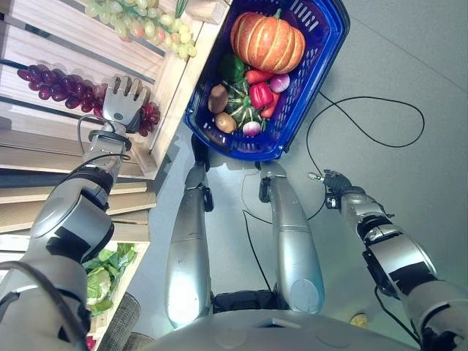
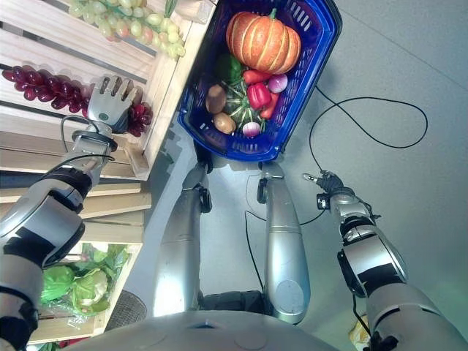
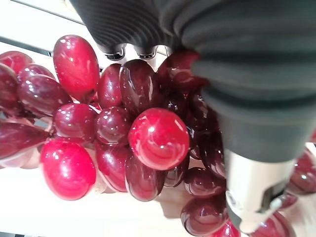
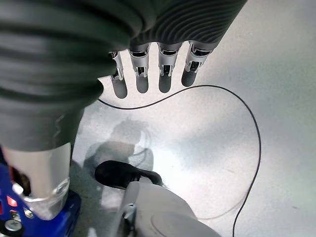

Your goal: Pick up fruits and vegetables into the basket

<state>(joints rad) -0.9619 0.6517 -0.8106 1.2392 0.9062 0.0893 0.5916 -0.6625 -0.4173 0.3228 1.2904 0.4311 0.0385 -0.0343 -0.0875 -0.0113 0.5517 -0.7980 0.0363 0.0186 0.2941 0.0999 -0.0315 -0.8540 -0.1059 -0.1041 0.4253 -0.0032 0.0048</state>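
Setting reads as a mock grocery shop. Pale slatted wooden display crates [image 1: 66,44] hold loose bunches of dark red grapes [image 1: 55,86] and green grapes [image 1: 139,22]; leafy green cabbages [image 2: 73,281] fill a lower crate. A blue plastic shopping basket [image 1: 322,44] of produce stands on smooth grey floor [image 1: 409,66].
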